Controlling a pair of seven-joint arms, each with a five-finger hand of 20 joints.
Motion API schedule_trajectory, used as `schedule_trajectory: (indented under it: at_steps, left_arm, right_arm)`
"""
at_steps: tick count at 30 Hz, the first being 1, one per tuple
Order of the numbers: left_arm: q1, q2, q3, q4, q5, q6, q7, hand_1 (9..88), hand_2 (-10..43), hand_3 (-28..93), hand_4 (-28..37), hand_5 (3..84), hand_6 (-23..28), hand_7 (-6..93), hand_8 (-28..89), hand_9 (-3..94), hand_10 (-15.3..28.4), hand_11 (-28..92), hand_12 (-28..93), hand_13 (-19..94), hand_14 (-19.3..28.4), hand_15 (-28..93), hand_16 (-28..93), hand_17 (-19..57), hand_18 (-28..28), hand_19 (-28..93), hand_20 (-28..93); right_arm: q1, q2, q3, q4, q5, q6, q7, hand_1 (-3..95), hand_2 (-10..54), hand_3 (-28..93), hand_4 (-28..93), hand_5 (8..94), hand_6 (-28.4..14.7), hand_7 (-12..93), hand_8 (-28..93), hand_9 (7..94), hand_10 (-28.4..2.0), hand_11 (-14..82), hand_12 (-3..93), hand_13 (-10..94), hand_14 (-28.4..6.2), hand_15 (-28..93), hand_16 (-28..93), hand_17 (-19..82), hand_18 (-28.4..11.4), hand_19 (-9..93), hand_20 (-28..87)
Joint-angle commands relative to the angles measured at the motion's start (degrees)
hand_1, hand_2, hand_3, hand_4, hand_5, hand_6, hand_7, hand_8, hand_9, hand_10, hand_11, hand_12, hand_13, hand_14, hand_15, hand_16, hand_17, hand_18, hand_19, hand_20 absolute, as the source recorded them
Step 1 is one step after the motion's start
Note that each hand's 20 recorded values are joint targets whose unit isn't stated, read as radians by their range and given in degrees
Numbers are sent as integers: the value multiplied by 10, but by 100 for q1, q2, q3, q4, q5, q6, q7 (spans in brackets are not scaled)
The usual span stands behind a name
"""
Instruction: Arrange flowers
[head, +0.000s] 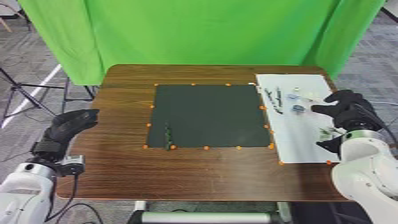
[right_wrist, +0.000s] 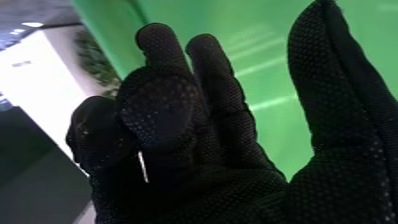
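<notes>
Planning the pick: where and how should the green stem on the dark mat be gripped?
Probably mid-length on the green stem, pinched from above with thumb and fingers across its width: it looks thin and lies lengthwise, pointing away from the robot.

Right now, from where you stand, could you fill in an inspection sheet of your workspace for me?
Surface: brown wooden table with a dark mat in the middle and a white mat on the right.
Job's things: green stem on the dark mat, near its lower left corner; small bluish piece on the white mat.
Clutter: orange markers along the mats' edges.
Hands: left hand at the table's left edge; right hand over the right side, fingers open.
Cables: black cable hangs by the left wrist.
Surroundings: green curtain behind.
</notes>
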Motion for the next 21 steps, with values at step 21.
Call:
schedule_trajectory:
  at_steps: [21]
  left_arm:
    - [87,-149,-123,-109,235,-378,-286,317,30,580,-198,436,47,174,-70,411,159,190,97,356,196,189,-44,86,139,125,129]
  right_arm:
    - [-614,245,-92,845,-361,267,445,551,-95,496,-106,631,-30,256,189,808,-119,249,392,872,-23,626,368,592,-151,932,494]
